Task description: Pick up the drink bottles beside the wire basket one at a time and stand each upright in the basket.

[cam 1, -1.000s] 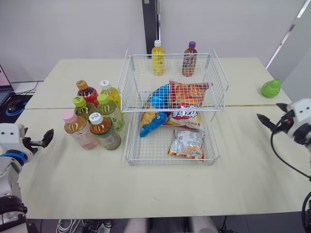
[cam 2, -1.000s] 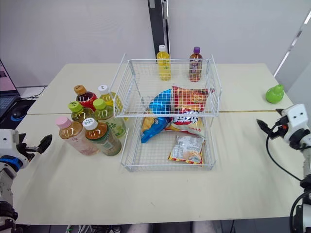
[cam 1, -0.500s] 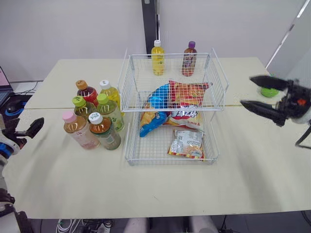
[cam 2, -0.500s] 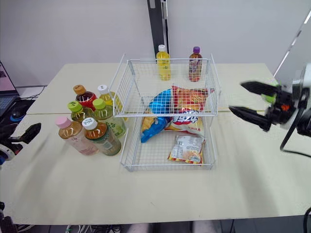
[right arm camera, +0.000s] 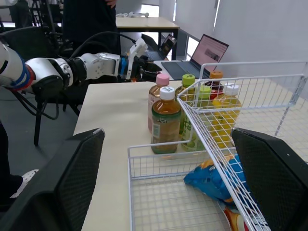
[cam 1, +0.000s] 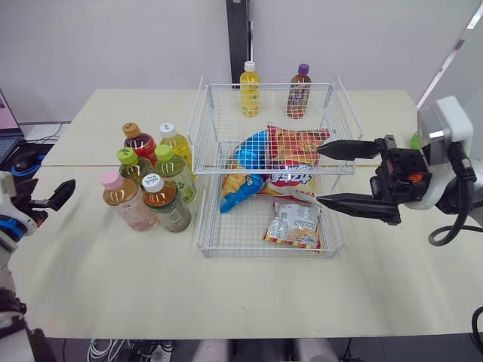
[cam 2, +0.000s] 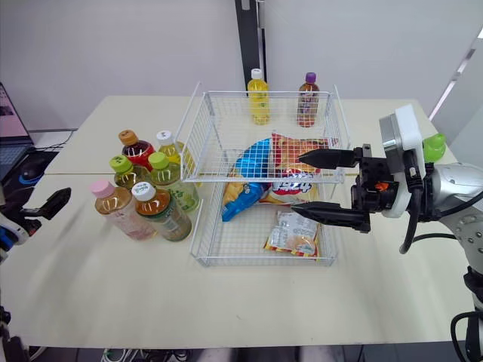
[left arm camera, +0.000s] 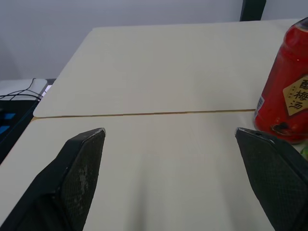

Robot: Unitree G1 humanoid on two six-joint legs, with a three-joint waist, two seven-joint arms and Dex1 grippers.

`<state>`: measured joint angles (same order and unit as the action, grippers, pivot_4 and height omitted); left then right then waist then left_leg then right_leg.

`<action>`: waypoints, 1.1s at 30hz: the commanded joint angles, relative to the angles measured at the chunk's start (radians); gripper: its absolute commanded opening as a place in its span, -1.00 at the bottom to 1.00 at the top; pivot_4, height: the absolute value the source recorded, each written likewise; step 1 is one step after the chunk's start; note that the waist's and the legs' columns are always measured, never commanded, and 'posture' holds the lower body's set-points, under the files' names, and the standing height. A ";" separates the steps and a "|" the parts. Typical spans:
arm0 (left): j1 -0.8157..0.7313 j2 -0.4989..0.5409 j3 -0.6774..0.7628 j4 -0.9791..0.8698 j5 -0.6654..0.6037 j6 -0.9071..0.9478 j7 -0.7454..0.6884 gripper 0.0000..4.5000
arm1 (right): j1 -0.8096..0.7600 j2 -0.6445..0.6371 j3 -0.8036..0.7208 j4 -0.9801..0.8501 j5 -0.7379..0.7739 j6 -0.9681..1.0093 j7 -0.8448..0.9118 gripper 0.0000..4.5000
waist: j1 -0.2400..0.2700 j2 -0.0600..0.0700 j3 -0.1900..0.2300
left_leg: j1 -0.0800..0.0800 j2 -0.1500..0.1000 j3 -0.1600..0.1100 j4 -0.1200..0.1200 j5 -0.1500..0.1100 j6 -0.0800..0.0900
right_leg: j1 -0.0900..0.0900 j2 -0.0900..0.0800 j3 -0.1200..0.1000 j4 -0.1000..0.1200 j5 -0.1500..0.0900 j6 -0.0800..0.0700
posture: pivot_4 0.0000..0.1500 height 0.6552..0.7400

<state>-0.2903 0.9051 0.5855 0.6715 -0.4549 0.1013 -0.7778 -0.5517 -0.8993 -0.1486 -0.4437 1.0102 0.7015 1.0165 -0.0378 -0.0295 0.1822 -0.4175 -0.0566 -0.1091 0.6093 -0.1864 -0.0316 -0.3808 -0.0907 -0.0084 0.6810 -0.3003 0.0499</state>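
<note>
Gaping right end effector (cam 1: 318, 175), at basket (cam 1: 264, 255) edge

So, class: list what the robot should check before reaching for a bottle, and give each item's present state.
1. Left gripper jaws open: ok.
2. Right gripper jaws open: ok.
3. Six bottles upright beside basket: ok.
4. Right gripper clear of basket: not ok, it reaches over the right rim.
5. Bare spot in basket: ok, front left corner.

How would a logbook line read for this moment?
right gripper: open, empty, right of basket | left gripper: open, empty, left of bottles | bottles: six upright beside basket
</note>
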 commanded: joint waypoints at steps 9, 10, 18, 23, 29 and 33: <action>0.416 -0.016 0.344 -0.766 -0.321 0.427 0.030 0.99 | -0.087 0.070 0.064 0.092 -0.113 -0.082 0.118 1.00 | 0.006 0.000 0.000 | 0.000 0.003 0.000 0.000 0.000 0.000 | -0.001 -0.001 0.000 -0.001 0.000 -0.001 | 1.00 1.00; 0.454 -0.026 0.378 -0.848 -0.369 0.481 0.041 0.99 | -0.095 0.074 0.065 0.103 -0.120 -0.085 0.126 1.00 | 0.006 0.000 0.000 | 0.000 0.003 0.000 0.000 0.000 0.000 | -0.001 -0.001 0.000 -0.001 0.000 -0.001 | 1.00 1.00; 0.538 -0.108 0.382 -1.037 -0.439 0.558 0.103 0.99 | -0.182 0.110 0.064 0.139 -0.103 -0.061 0.137 1.00 | 0.012 0.002 0.001 | 0.000 0.003 0.000 0.000 0.000 0.000 | 0.000 -0.001 0.000 -0.002 -0.001 -0.003 | 1.00 1.00; 0.504 -0.129 0.315 -1.055 -0.429 0.549 0.124 0.99 | -0.251 0.163 0.007 0.121 0.019 0.019 0.030 1.00 | 0.012 0.002 0.001 | 0.000 0.003 0.000 0.000 0.000 0.000 | 0.000 0.000 0.000 -0.002 -0.001 -0.003 | 1.00 1.00; 0.470 -0.123 0.272 -1.030 -0.406 0.534 0.122 0.99 | -0.251 0.162 -0.002 0.081 0.047 0.053 -0.007 1.00 | 0.012 0.002 0.001 | 0.000 0.002 0.000 0.000 0.000 0.000 | 0.000 0.000 0.000 -0.002 -0.001 -0.003 | 1.00 1.00; 0.446 -0.119 0.244 -1.010 -0.382 0.519 0.116 0.99 | -0.237 0.160 0.004 0.066 0.037 0.054 -0.016 1.00 | 0.011 0.002 0.001 | 0.000 0.003 0.001 0.000 0.000 0.000 | 0.000 0.000 0.000 -0.002 -0.001 -0.003 | 1.00 1.00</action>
<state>0.1677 0.7753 0.8315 -0.3410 -0.8499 0.6446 -0.6586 -0.7881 -0.7334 -0.1219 -0.3520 1.0413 0.7586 1.0081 -0.0267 -0.0279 0.1834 -0.4174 -0.0539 -0.1087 0.6091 -0.1866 -0.0317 -0.3803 -0.0905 -0.0087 0.6792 -0.3011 0.0468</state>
